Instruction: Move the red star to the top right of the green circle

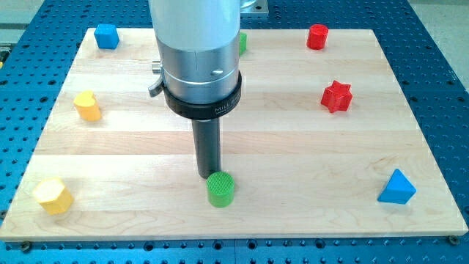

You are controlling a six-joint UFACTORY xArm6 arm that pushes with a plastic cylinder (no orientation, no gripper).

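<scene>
My tip touches the green circle; the red star sits far right (no jaws here).

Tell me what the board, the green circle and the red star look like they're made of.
The board looks like pale wood: lengthwise planks with visible grain and a smooth matte finish. The green circle looks like moulded or printed plastic; its side shows fine vertical ridges, though that is hard to confirm. The red star seems like solid-coloured plastic with a slightly glossy, smooth surface; painted wood can't be ruled out.
</scene>
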